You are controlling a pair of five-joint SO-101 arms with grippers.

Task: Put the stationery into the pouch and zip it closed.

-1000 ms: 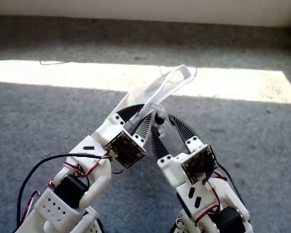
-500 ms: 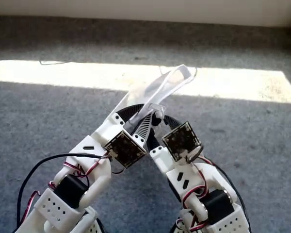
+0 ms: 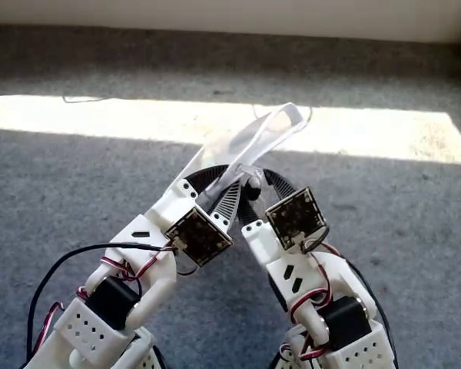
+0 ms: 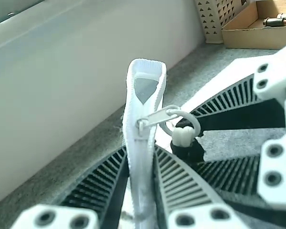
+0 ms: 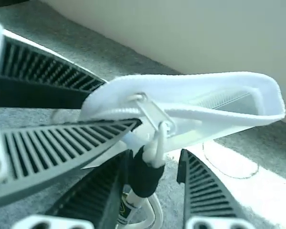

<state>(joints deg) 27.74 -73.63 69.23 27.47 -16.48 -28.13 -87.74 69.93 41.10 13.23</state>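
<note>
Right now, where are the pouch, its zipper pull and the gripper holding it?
pouch (image 5: pixel 190 86), right wrist view, its white fabric edge.
zipper pull (image 4: pixel 157 117), left wrist view, the metal tab.
left gripper (image 4: pixel 139 160), left wrist view, between its fingertips.

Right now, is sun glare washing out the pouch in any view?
High view: sun band across the carpet swallows the far end of the pouch; rest in shade. Left wrist view: white pouch against a pale wall, zipper pull stands out. Right wrist view: sun patch on carpet beneath.

Left hand (image 4: pixel 140 157) clamped, right hand (image 5: pixel 155 160) alongside.
</note>
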